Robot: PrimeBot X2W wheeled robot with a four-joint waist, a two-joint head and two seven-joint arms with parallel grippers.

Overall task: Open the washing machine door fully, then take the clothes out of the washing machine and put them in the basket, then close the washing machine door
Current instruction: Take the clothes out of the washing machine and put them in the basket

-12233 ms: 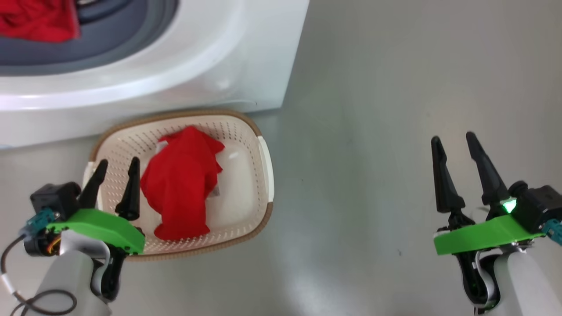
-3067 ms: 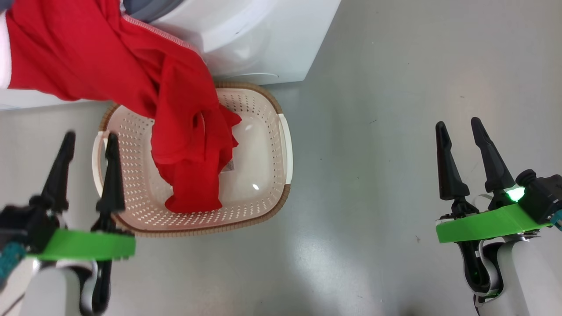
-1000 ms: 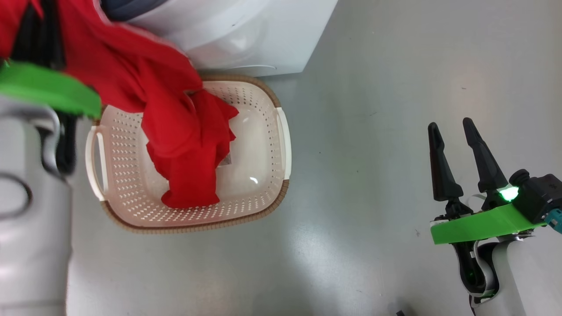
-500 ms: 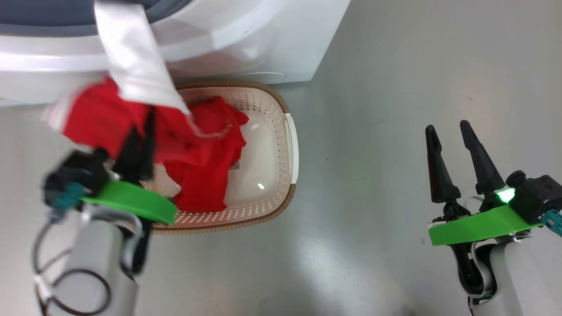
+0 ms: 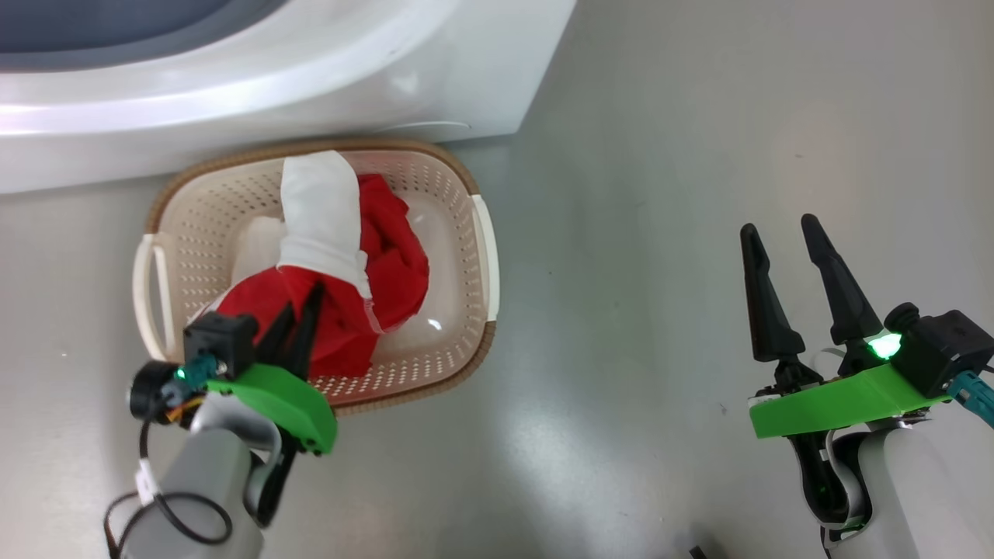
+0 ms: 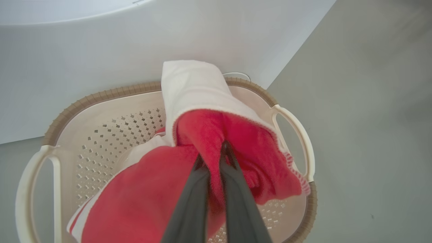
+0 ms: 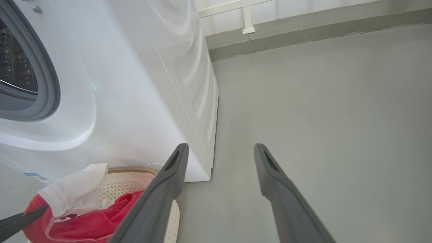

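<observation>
Clothes [image 5: 392, 260] into basket [image 5: 233, 167]: clamps them in the closed left pincer [image 5: 304, 299], holds right pincer [image 5: 779, 225] wide and empty, likely needs release next.

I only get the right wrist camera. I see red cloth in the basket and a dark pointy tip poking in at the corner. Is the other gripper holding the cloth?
Observer: Yes. The left gripper is shut on the clothes, pinching a red fold.
Operator: Is the white bit hanging outside the basket?
Observer: In the head view it seems to lie inside the basket, reaching up to the far rim by the washing machine.
Operator: Does the basket have handles to carry it?
Observer: Yes, a pale handle on each short side.
</observation>
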